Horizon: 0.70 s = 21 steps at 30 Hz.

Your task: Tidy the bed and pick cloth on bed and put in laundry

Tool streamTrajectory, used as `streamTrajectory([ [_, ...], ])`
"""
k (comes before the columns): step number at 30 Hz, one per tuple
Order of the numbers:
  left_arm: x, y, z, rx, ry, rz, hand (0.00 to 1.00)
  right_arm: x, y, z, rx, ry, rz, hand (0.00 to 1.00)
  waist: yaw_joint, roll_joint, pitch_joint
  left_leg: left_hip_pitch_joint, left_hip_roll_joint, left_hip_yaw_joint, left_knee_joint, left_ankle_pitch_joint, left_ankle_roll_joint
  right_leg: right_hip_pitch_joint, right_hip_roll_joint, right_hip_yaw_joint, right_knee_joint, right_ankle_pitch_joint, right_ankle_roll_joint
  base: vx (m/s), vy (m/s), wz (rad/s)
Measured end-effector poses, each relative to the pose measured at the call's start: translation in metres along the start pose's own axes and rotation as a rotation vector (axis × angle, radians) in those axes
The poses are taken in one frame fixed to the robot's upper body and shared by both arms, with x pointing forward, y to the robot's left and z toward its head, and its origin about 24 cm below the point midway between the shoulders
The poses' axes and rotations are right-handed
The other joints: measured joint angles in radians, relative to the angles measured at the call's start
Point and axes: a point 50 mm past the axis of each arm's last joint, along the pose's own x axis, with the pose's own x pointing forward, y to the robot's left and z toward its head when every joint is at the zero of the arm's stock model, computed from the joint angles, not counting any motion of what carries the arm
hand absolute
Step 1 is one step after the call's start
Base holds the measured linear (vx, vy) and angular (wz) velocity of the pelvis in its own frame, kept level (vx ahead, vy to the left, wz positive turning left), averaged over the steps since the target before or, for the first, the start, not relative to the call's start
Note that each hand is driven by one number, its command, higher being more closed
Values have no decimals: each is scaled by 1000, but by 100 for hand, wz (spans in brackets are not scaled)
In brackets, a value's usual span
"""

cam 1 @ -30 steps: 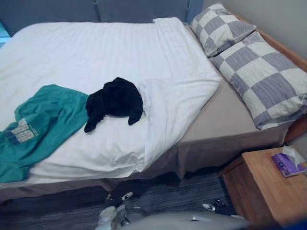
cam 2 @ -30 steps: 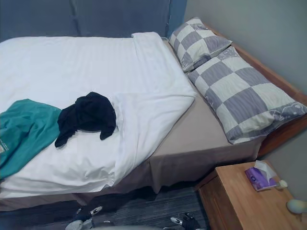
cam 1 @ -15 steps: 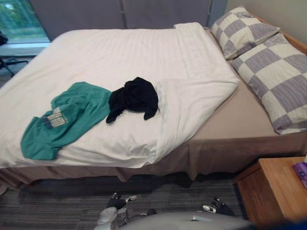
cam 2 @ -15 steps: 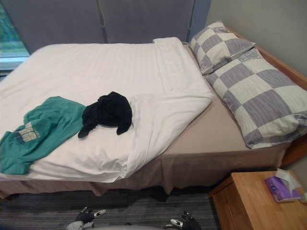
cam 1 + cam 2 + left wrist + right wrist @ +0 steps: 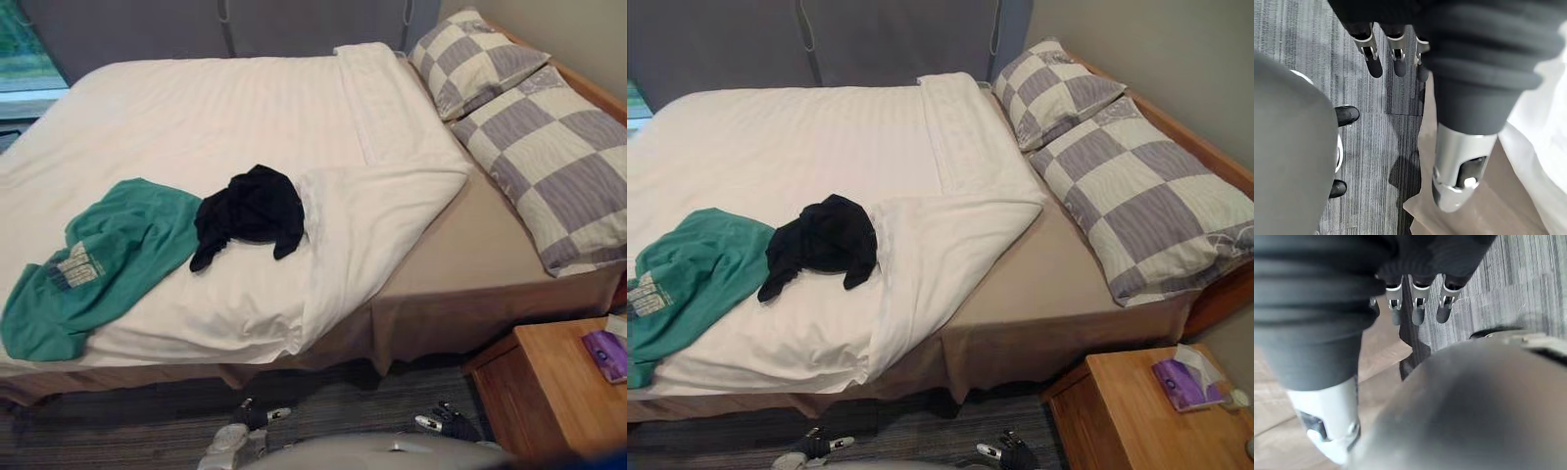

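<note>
1. I see the bed with its tan sheet bare along the pillow side, where one corner of the white duvet is folded back.
2. On the duvet a black garment lies bunched, just beside a green shirt that reaches the near edge.
3. Two checked pillows lie touching at the head.

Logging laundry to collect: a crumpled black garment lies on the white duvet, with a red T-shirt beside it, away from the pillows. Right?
Not red: the left eye view shows a teal green T-shirt beside the crumpled black garment on the white duvet, on the side away from the grey-and-cream checked pillows.
</note>
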Motion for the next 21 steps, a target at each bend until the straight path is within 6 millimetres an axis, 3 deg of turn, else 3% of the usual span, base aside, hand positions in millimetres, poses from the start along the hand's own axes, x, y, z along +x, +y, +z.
streamTrajectory([
  [4, 0, -2, -1, -1, 4, -6, 0, 0, -2, 0, -3, 5, 1, 0, 0, 5, -5, 0, 16, 13, 0, 7, -12, 0, 14, 0, 0, -1, -9, -27, -60, -2],
  [5, -1, -7, -7, -10, 12, -22, 0, -2, -7, -8, 7, 37, 3, 0, 21, 34, -46, -8, 47, 29, 0, 16, -32, -2, 46, 5, -28, 14, -31, 0, 0, 0],
  [11, -1, -6, -7, -21, 12, -20, 0, -2, -7, -8, 7, 36, 2, 0, 23, 33, -44, -8, 50, 33, 0, 14, -34, -2, 48, 8, -29, 15, -33, 1, -3, -2],
  [15, -2, -2, -11, -124, 11, 7, 0, -2, -8, -9, 50, 34, -15, 0, 25, 31, -43, -13, 56, 31, 0, 13, -36, -1, 53, 2, -40, 17, -37, 7, -18, 2],
  [18, -4, 3, -16, -252, 3, 36, 0, -6, -10, -18, 233, 33, -82, 0, 26, 31, -40, -21, 61, 27, 0, 5, -45, 0, 55, -16, -50, 17, -38, 31, -34, 11],
  [21, -4, 4, -16, -331, -14, 49, 0, -9, -10, -30, 593, 4, -224, 0, 26, 25, -35, -32, 66, 35, 1, 2, -48, 1, 58, -22, -57, 17, -38, 55, -23, 3],
])
